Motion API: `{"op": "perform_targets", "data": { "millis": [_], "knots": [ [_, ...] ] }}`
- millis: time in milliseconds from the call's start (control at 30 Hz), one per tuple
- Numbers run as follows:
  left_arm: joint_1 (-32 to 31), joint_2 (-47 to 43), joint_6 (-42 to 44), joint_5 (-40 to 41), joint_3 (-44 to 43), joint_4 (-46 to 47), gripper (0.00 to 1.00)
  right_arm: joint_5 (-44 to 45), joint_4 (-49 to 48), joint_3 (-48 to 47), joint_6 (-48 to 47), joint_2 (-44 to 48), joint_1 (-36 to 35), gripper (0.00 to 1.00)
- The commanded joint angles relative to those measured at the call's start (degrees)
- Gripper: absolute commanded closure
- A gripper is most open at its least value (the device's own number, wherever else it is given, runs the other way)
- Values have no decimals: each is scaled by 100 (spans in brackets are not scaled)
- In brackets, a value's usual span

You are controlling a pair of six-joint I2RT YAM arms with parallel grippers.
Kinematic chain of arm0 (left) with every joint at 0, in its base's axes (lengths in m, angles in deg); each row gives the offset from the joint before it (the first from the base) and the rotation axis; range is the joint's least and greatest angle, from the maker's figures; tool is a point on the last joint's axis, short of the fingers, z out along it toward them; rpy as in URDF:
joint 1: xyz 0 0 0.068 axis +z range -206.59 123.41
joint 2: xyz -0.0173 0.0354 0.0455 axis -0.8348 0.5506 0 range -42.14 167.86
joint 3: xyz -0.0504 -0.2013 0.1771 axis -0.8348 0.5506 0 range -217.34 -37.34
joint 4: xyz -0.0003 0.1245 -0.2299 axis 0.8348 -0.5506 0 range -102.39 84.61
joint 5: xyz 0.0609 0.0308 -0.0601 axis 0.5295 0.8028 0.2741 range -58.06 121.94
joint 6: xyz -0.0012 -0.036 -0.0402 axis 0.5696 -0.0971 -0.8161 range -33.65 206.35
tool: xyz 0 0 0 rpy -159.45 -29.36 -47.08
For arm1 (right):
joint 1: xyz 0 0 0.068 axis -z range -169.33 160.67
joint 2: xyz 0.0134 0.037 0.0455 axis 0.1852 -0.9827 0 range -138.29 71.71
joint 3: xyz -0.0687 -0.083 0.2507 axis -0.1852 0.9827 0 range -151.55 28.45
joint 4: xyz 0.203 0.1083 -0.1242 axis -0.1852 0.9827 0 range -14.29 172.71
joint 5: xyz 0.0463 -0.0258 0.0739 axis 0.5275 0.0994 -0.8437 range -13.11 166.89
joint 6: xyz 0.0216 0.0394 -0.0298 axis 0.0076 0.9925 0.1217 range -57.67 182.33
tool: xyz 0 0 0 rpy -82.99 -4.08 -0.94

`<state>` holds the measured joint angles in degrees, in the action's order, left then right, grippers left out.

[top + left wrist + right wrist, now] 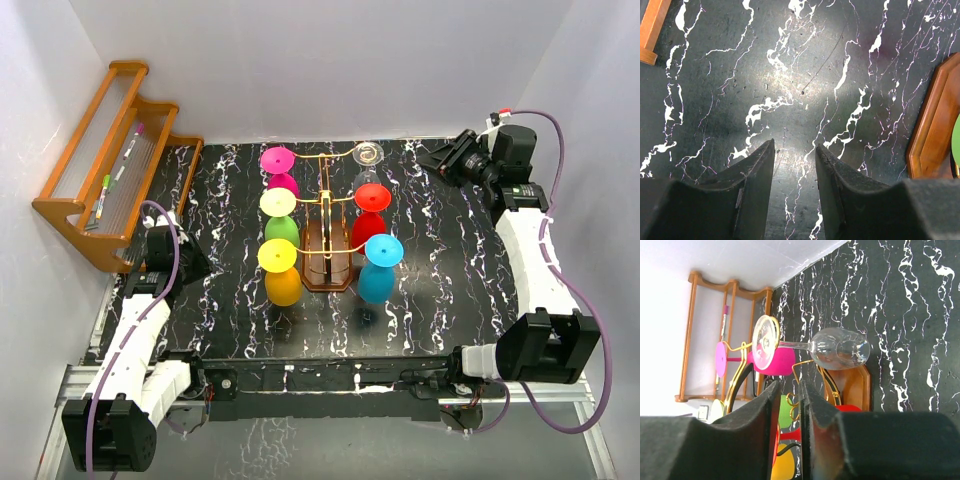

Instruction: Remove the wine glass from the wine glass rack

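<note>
target: clear wine glass [369, 155], hanging upside down at the far-right end of the wine glass rack [327, 268]; foot caught in a gold wire arm [330, 156], bowl hanging below. Only clear one; the rest are coloured glasses [379, 268] on the other arms.

where on table: rack sits mid-table in the top view, oval base toward 6 o'clock, wire arms running toward 12. Clear glass at the 12–1 o'clock corner of the rack.

nearer arm: right. Right gripper [447, 157] is just beside the glass, roughly level w/ it; glass lies at approx 9 o'clock from it in the top view. Left gripper [190, 265] is well apart, on the far side of the rack at approx 8 o'clock from it.

right wrist view: glass [812, 346] sits ahead of the fingers, slightly above the gap, not between them yet. Camera rolled, so the stem reads horizontal: foot at 9, bowl at 3.

long axis: stem line, foot to bowl; really vertical, rim pointing down at the table [450, 260].

right jaws: narrow gap, nothing in it; near-closed, would need widening to take stem or bowl (my read).

left jaws: apart, empty, over bare marble [790, 75]; rack base edge [935, 125] at 3 o'clock in its view.

key relation: straight reach toward 9 o'clock closes the gap; foot likely has to slide along the wire to come free.
</note>
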<state>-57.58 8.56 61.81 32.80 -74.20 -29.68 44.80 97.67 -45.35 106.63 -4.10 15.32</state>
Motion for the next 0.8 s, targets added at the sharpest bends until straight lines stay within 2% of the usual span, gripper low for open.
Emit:
{"op": "perform_targets", "data": {
  "millis": [0,300,633,767],
  "knots": [
    [-24,-45,-42,19,-189,-76,63,42,-186,-553,161,-141,57,72],
    [-24,-25,-50,-11,-180,-67,63,10,839,-1775,-78,-1098,132,67],
    [-25,-44,-51,5,-188,-67,63,-337,1025,-2595,-173,-2002,133,59],
    [-24,-69,-58,10,-180,-67,63,-879,807,-2745,-148,-2294,89,56]
  ]
}}
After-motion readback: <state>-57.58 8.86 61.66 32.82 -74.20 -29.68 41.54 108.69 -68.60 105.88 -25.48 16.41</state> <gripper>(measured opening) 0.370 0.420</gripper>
